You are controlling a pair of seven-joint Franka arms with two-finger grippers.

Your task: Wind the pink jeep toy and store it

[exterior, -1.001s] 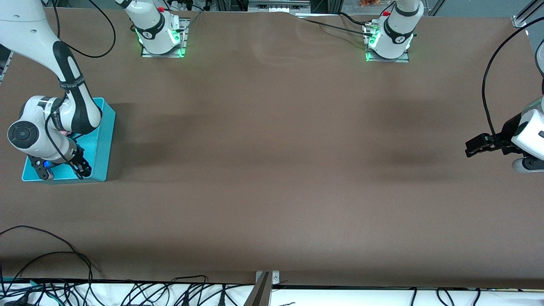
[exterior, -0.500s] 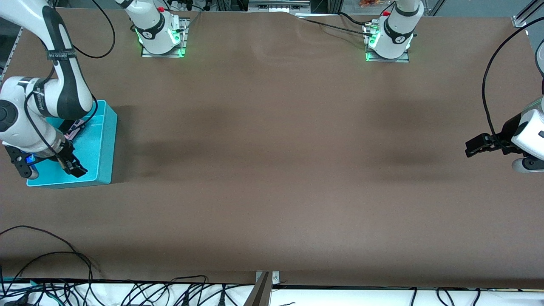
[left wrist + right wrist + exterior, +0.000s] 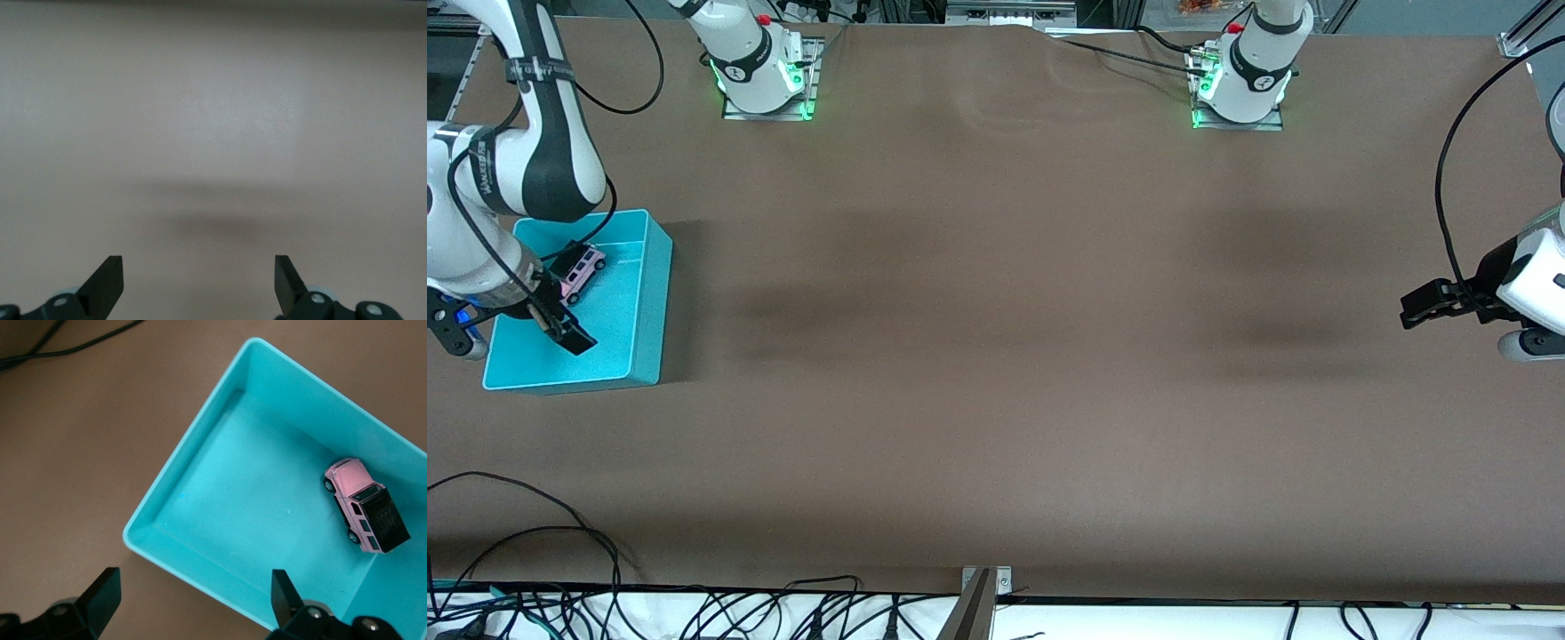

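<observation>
Front view, scanning across from the right arm's end: right gripper hangs over the turquoise bin, at the bin edge toward the right arm's end of the table, jaws spread wide and holding nothing. Pink jeep toy lies inside the bin, on its floor, in the part farther from the front camera, apart from the fingers. Right wrist view confirms it: jeep sits near one bin wall, on its wheels, black roof up, with bare bin floor around it and both dark fingertips clear of it. Middle of the brown table carries nothing. Left gripper waits at the left arm's end of the table, also released and holding nothing; its wrist view shows only bare tabletop between the fingers.

Step judgement: storing looks done, toy is in the bin and released. Whether it got wound cannot be told. Next move probably just calls for lifting the right arm clear without clipping the bin wall.
</observation>
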